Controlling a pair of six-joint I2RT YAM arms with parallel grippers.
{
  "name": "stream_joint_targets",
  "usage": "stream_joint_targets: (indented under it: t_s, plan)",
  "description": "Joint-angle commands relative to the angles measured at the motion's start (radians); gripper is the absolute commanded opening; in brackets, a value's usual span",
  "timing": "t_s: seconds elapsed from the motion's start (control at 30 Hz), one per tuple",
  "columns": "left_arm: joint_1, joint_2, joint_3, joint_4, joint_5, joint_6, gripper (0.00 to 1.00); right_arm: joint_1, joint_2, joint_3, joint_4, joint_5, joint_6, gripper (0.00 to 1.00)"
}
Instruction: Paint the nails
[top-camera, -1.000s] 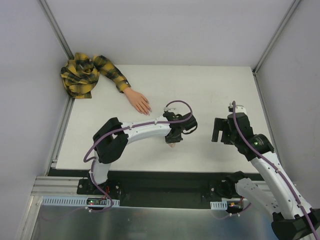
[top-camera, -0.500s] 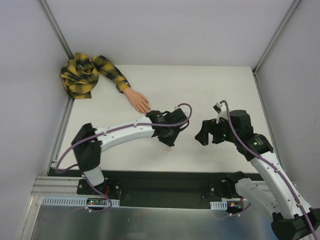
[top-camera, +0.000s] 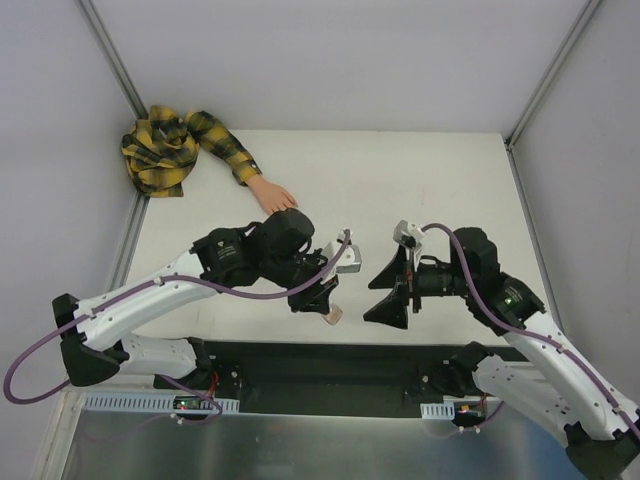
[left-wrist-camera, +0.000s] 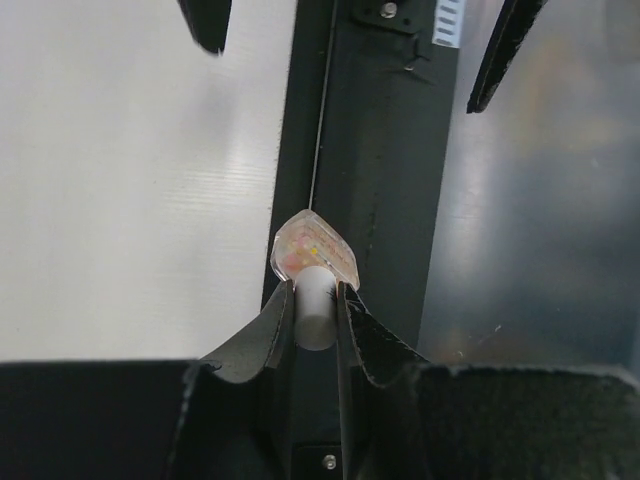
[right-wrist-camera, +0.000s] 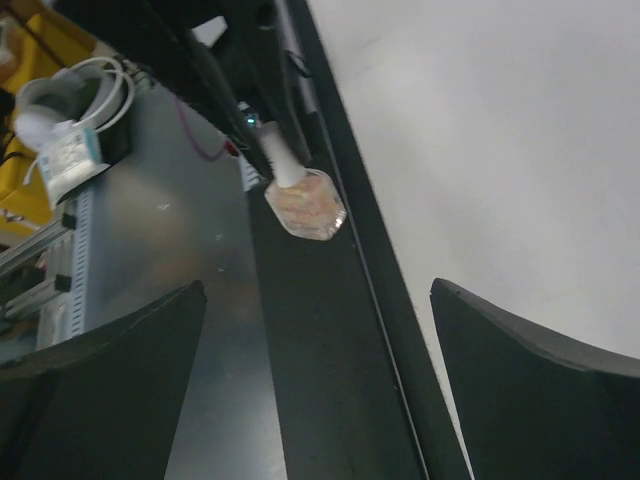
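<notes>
The peach mannequin hand (top-camera: 268, 194) with its yellow-and-black plaid sleeve (top-camera: 175, 145) lies at the table's far left. Its fingertips and nails are hidden behind my left arm. My left gripper (top-camera: 322, 302) is shut on the white cap (left-wrist-camera: 315, 312) of a small clear nail-polish bottle (left-wrist-camera: 314, 248). It holds the bottle above the table's near edge, where it also shows from above (top-camera: 333, 316). My right gripper (top-camera: 386, 296) is open and empty. It points left at the bottle (right-wrist-camera: 306, 205) from a short distance, with the jaws wide apart (right-wrist-camera: 318, 300).
A black rail (top-camera: 300, 352) runs along the table's near edge, with a grey metal base (top-camera: 300, 440) below it. The white table (top-camera: 420, 180) has grey walls on three sides. The sleeve is bunched in the far-left corner.
My left arm has swung toward the near edge and turned, carrying the bottle lower in the view. My right gripper has moved left, turned toward the bottle and kept its jaws open.
</notes>
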Motion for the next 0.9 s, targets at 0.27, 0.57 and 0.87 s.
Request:
stream_joint_targets:
  t_s: [0.27,0.57,0.87]
  plan:
    - [0.007,-0.121,0.056,0.101,0.250,0.147,0.00,0.187,0.108,0.089,0.211,-0.123,0.040,0.96]
    - [0.007,-0.109,0.103,0.118,0.261,0.148,0.00,0.233,0.178,0.136,0.240,-0.175,0.033,0.82]
    - [0.007,-0.083,0.134,0.127,0.255,0.150,0.00,0.263,0.182,0.134,0.276,-0.208,0.030,0.62]
